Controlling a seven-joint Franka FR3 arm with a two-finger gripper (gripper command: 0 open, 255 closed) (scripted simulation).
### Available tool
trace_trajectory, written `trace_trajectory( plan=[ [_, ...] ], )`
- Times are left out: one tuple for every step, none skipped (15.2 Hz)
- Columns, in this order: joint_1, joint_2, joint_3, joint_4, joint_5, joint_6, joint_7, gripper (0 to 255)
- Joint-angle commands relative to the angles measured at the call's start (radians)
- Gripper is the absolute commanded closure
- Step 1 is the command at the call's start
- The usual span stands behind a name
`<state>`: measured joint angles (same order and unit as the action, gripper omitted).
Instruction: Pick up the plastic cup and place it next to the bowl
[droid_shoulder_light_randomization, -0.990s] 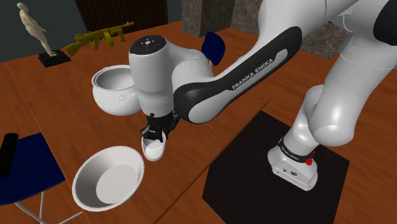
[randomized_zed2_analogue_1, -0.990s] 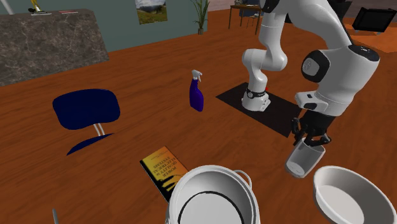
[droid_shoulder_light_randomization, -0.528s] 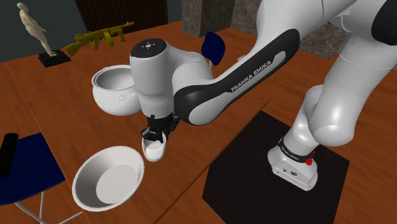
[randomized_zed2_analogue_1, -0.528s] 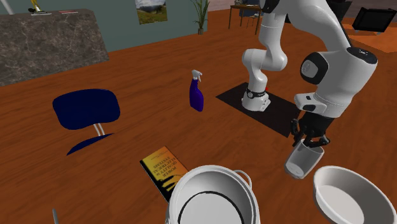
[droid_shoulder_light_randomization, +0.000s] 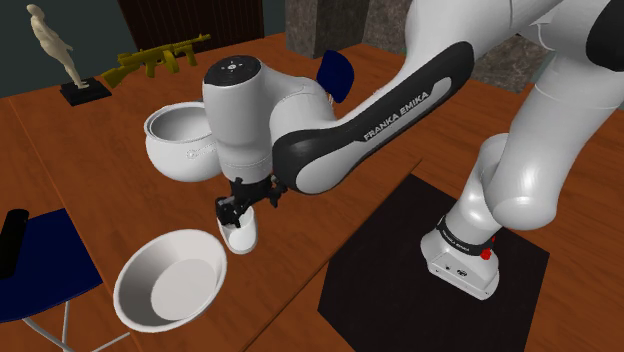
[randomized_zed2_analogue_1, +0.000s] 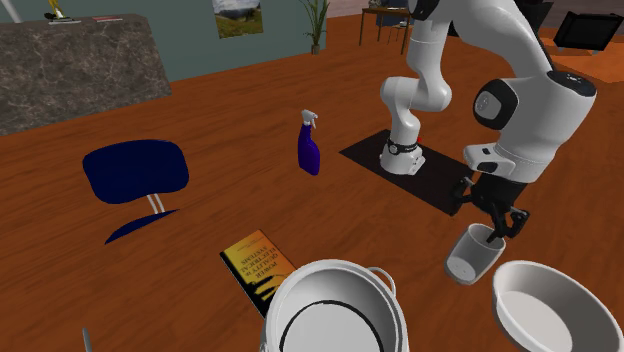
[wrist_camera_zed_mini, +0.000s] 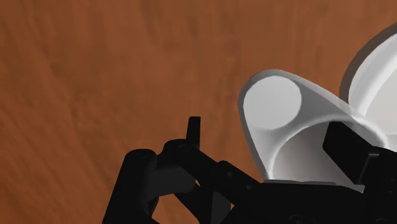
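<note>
The white cup (droid_shoulder_light_randomization: 241, 236) rests on the wooden surface, standing upright, just beside the rim of the white bowl (droid_shoulder_light_randomization: 168, 280). My gripper (droid_shoulder_light_randomization: 245, 205) is open right above it, fingers spread wide. In the second exterior view the cup (randomized_zed2_analogue_1: 470, 256) sits at the bowl's (randomized_zed2_analogue_1: 555, 312) left, under the spread gripper (randomized_zed2_analogue_1: 490, 215). The wrist view looks into the cup (wrist_camera_zed_mini: 286, 121): one finger (wrist_camera_zed_mini: 343, 141) reaches inside its mouth, the other (wrist_camera_zed_mini: 194, 130) stands outside its wall, and neither clasps it. The bowl (wrist_camera_zed_mini: 375, 76) lies just beyond.
A large white pot (droid_shoulder_light_randomization: 180, 140) stands close behind the cup. A book (randomized_zed2_analogue_1: 258, 265), a blue spray bottle (randomized_zed2_analogue_1: 308, 145) and a blue chair (randomized_zed2_analogue_1: 135, 172) lie further off. My base stands on a black mat (droid_shoulder_light_randomization: 395, 270). A statuette (droid_shoulder_light_randomization: 60, 50) and a yellow toy gun (droid_shoulder_light_randomization: 155, 58) sit far back.
The fingers have opened from their grip on the cup's rim. The cup has dropped slightly and now rests on the wood beside the bowl.
</note>
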<state>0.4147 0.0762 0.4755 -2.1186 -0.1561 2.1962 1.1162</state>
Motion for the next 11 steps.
trace_trajectory(
  plan=[
    [0.0, -0.029, 0.004, 0.022, 0.021, -0.047, -0.012, 0],
    [0.0, -0.045, 0.005, 0.04, 0.032, -0.078, -0.02, 0],
    [0.0, -0.056, 0.006, 0.055, 0.04, -0.103, -0.026, 0],
    [0.001, -0.056, 0.006, 0.055, 0.04, -0.103, -0.026, 0],
    [0.001, -0.056, 0.006, 0.055, 0.04, -0.103, -0.026, 0],
    [0.001, -0.056, 0.006, 0.055, 0.04, -0.103, -0.026, 0],
    [0.001, -0.056, 0.006, 0.055, 0.04, -0.103, -0.026, 0],
    [0.001, -0.056, 0.006, 0.055, 0.04, -0.103, -0.026, 0],
    [0.001, -0.056, 0.006, 0.055, 0.04, -0.103, -0.026, 0],
    [0.001, -0.056, 0.006, 0.055, 0.04, -0.103, -0.026, 0],
    [0.001, -0.056, 0.006, 0.055, 0.04, -0.103, -0.026, 0]
  ],
)
